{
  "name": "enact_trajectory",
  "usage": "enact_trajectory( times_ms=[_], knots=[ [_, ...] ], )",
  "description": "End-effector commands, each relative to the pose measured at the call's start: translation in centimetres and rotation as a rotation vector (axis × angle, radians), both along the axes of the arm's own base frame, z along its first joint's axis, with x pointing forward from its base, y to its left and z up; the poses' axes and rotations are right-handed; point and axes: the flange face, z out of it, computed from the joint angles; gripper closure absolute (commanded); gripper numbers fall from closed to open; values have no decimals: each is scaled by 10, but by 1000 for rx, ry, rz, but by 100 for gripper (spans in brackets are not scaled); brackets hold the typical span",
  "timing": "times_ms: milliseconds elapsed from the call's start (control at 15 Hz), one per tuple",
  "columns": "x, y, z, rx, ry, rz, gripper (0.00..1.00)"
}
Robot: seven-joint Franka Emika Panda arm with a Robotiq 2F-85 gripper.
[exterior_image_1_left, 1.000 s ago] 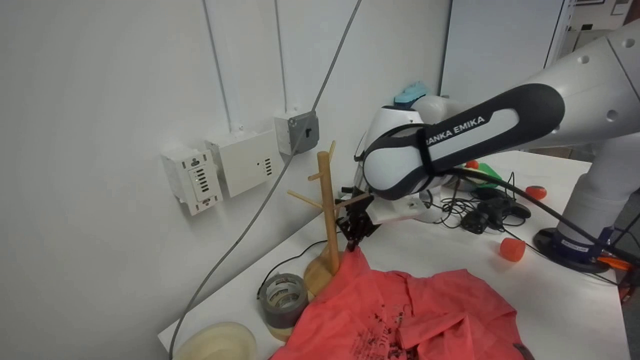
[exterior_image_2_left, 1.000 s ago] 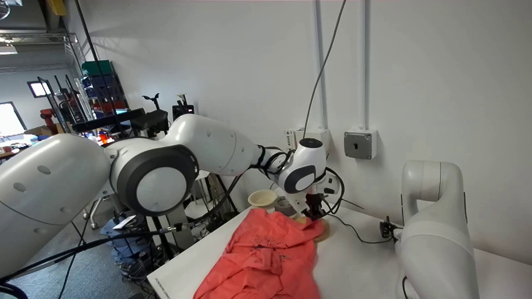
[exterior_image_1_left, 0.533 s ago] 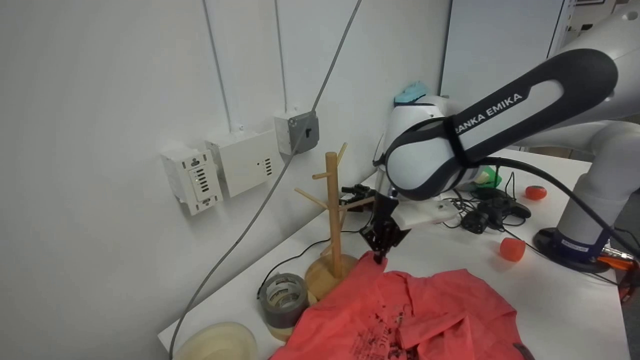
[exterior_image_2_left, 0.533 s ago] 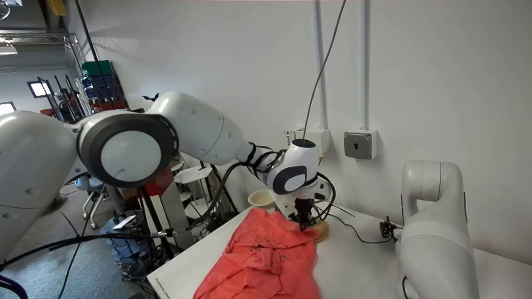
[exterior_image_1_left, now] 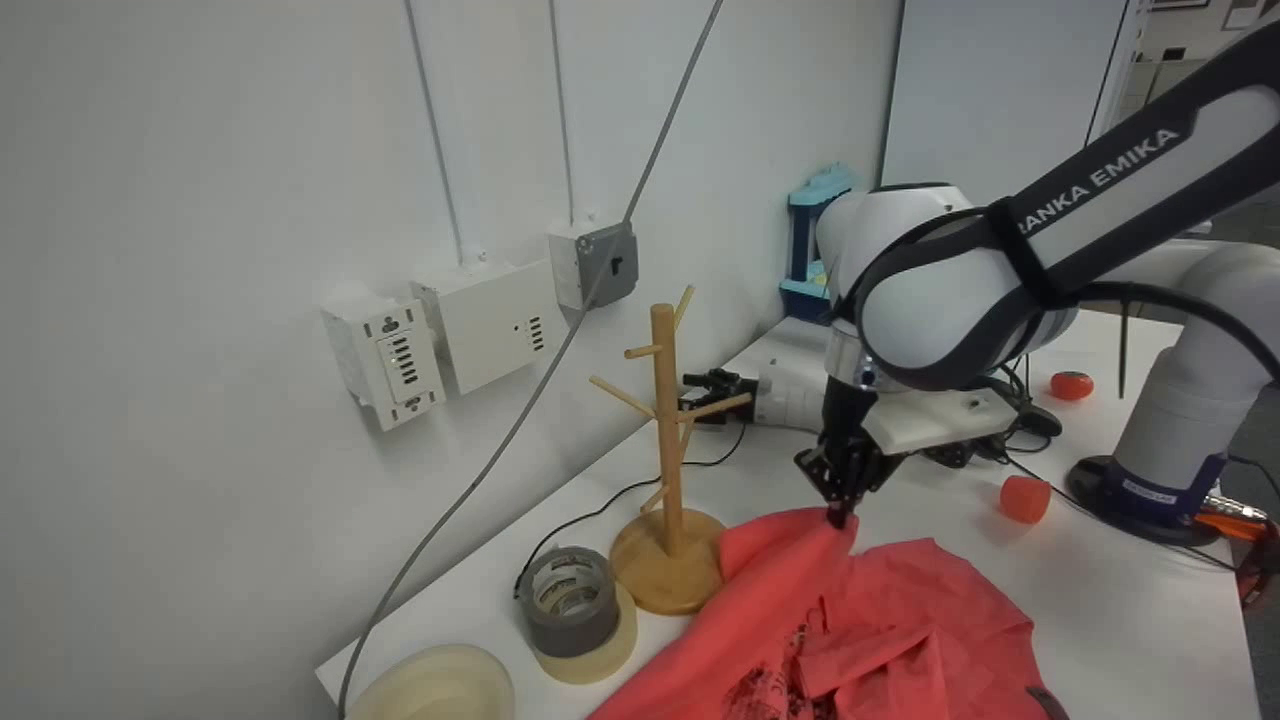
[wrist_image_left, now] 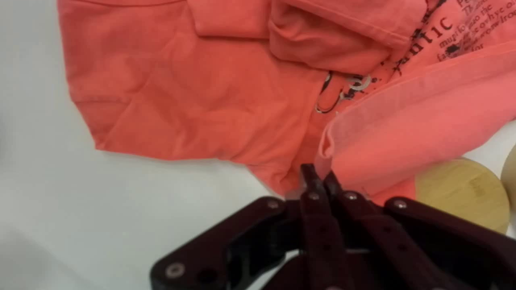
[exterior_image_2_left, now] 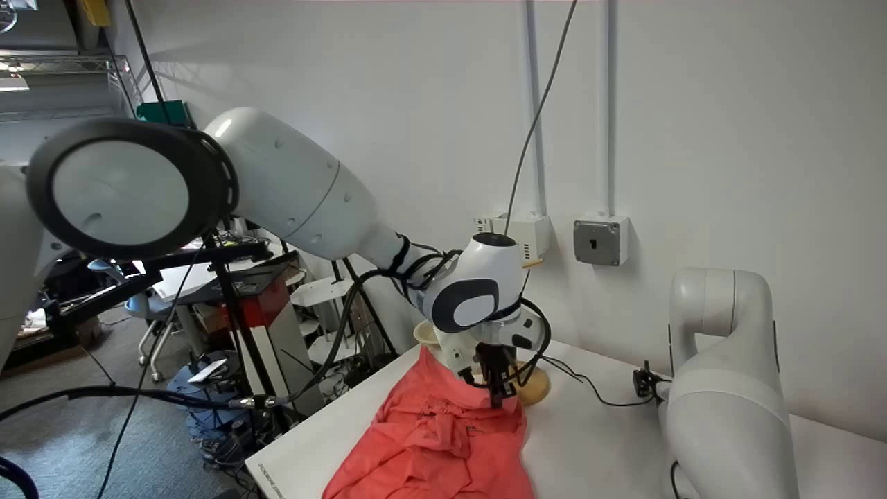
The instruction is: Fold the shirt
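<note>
The coral-red shirt [exterior_image_1_left: 930, 600] lies wrinkled on the white table, with dark print on its front. It also shows in an exterior view [exterior_image_2_left: 429, 450] and in the wrist view [wrist_image_left: 193, 92]. My gripper [exterior_image_1_left: 841, 515] is shut on an edge of the shirt and holds it a little raised. In the wrist view the fingertips [wrist_image_left: 321, 176] pinch a folded bit of cloth. The held side of the shirt slants up and folds over towards the middle, covering part of the print. In an exterior view the gripper [exterior_image_2_left: 499, 400] is over the shirt's right side.
A wooden peg stand [exterior_image_1_left: 668, 440] stands close beside the shirt, with tape rolls [exterior_image_1_left: 570, 605] and a cream bowl [exterior_image_1_left: 440, 685] along the wall side. A red cup-like object [exterior_image_1_left: 1025, 499] and cables lie towards the robot base. Another white arm [exterior_image_2_left: 727, 402] stands on the table.
My gripper has pulled the shirt's edge away from the peg stand, to the right in an exterior view, and over the shirt. The stand's base is now uncovered and the stand shifted slightly.
</note>
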Motion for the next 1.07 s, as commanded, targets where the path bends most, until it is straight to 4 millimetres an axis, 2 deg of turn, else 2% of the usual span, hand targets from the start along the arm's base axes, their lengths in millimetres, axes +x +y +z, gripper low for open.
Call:
enact_trajectory(
  times_ms=[0, 400, 1000],
  knots=[
    [-24, -26, 21, -61, -8, -62, 99],
    [-43, -45, 30, -121, 38, -101, 99],
    [-63, -44, 36, -146, 208, -147, 99]
  ],
)
